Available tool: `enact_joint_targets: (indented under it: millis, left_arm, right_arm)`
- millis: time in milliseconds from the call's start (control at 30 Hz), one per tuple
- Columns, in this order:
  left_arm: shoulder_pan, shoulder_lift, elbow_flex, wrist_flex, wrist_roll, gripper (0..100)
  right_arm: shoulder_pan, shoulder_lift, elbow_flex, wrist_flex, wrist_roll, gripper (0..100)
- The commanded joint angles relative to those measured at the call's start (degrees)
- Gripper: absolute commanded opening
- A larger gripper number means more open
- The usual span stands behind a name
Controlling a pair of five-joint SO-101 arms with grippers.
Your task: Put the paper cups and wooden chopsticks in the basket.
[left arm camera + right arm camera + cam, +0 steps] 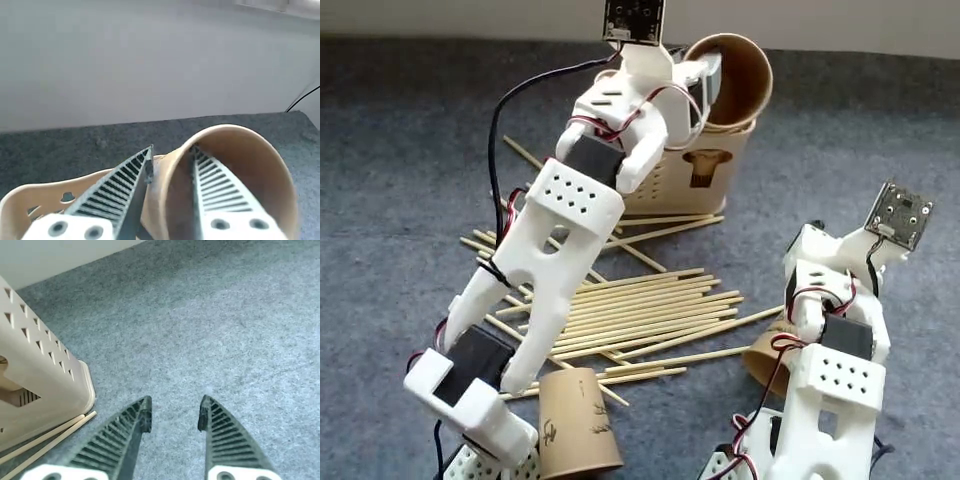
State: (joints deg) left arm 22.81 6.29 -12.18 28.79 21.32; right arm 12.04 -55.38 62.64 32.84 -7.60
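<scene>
Now: left gripper [171, 150] pinches paper cup [250, 155] wall above basket [30, 196]; best lower cup inside rim before release; right gripper [175, 412] spread, empty, beside basket.

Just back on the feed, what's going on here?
The left claw grips a paper cup by its rim just above the basket. The right claw hangs open over the carpet, holding nothing. Wooden chopsticks lie scattered; a second cup and a third cup lie near the arm bases.
</scene>
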Motion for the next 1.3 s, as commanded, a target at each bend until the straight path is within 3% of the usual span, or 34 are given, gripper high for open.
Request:
enact_joint_targets:
  millis: [0,200,433,700,900,1267]
  left_arm:
    - [1.10,-1.19,-3.03,-1.67,0.18,11]
    - [1.01,-5.67,-2.42,-0.70,0.18,11]
    - [1.63,-12.09,-2.59,11.34,0.18,23]
    - [1.89,-19.03,-2.51,21.54,0.09,23]
    - [1.63,-23.96,-2.42,40.53,-12.13,23]
    - [1.63,-29.93,-2.42,65.67,-25.67,23]
  right_arm:
    - [0.22,-0.57,-0.31,-1.45,0.00,15.9]
    - [0.22,-0.57,-0.31,-1.45,0.00,15.9]
    - [0.22,-0.57,-0.31,-1.45,0.00,15.9]
    - [0.22,-0.57,-0.31,-1.45,0.00,15.9]
    - [0.22,-0.57,-0.31,-1.45,0.00,15.9]
    - [0.22,-0.57,-0.31,-1.45,0.00,15.9]
